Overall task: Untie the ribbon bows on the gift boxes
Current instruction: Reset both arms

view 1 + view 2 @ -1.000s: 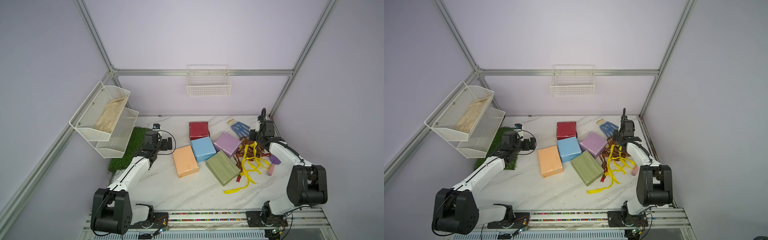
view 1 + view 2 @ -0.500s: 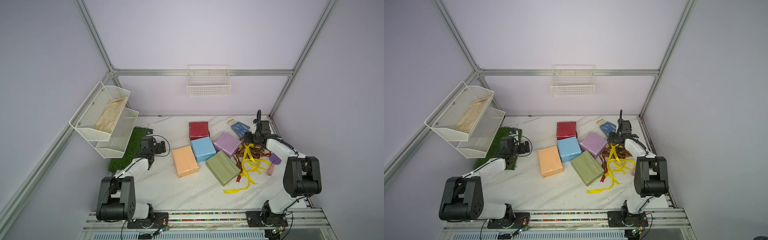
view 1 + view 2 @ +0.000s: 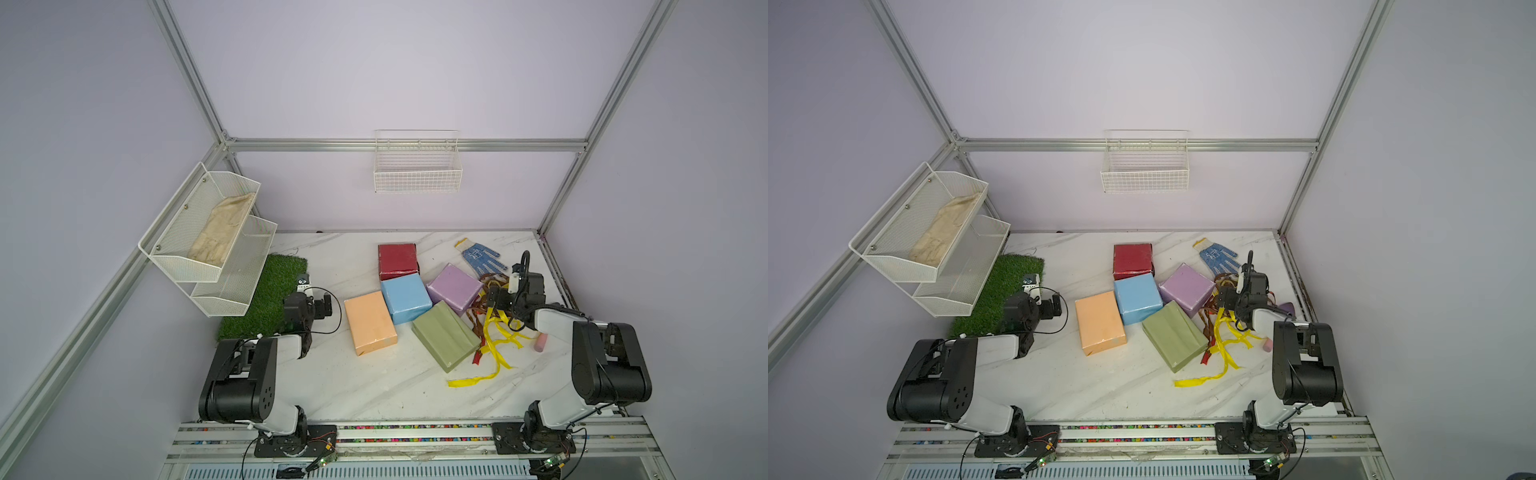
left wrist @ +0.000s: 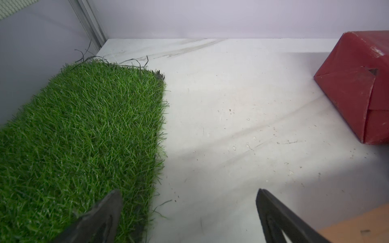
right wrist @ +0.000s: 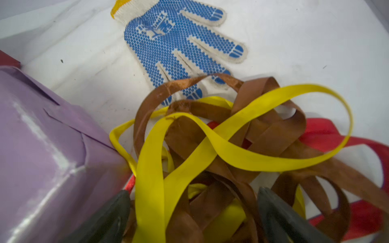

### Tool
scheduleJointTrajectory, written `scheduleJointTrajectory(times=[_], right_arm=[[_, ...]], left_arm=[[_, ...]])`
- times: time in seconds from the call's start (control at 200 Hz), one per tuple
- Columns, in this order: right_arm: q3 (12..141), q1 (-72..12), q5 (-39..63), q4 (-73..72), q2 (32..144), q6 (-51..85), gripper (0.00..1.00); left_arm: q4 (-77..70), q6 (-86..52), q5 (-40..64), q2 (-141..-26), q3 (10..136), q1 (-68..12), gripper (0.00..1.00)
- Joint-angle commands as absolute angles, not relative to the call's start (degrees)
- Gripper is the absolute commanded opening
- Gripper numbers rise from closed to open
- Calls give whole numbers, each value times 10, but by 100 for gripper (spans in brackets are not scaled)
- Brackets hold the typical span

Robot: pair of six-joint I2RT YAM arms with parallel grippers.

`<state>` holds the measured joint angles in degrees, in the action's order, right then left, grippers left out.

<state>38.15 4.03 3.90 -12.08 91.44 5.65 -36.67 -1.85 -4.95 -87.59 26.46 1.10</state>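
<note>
- The table (image 3: pixel 332 386) carries all five gift boxes (image 3: pixel 405 297) in a loose cluster near its middle. None that I can see has ribbon around it, so the untying looks finished or nearly so.
- The ribbons (image 5: pixel 210 147), yellow, brown and red, lie in a loose tangle just beside the lilac box (image 5: pixel 42 147), partly over the fingers of a glove (image 5: pixel 181 42).
- The right gripper (image 5: pixel 192 192) sits low in that tangle, jaws wide, with strands running between them unpinched. It should probably lift straight up with jaws wide, so no loop snags.
- The left gripper (image 4: pixel 188 191) gapes empty by the grass mat (image 4: pixel 84 126), well apart from the ribbons.
</note>
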Motion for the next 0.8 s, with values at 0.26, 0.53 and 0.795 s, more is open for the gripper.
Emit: scheduleJointTrajectory(times=[0.26, 0.53, 0.795], right_arm=[[248, 42, 70, -533, 987, 48, 97], [266, 15, 29, -517, 1010, 25, 97], [263, 14, 29, -534, 1015, 26, 97]], left_arm=[[-569, -14, -52, -893, 197, 19, 100], [-539, -19, -69, -897, 215, 19, 100], [-538, -19, -69, -896, 216, 19, 100]])
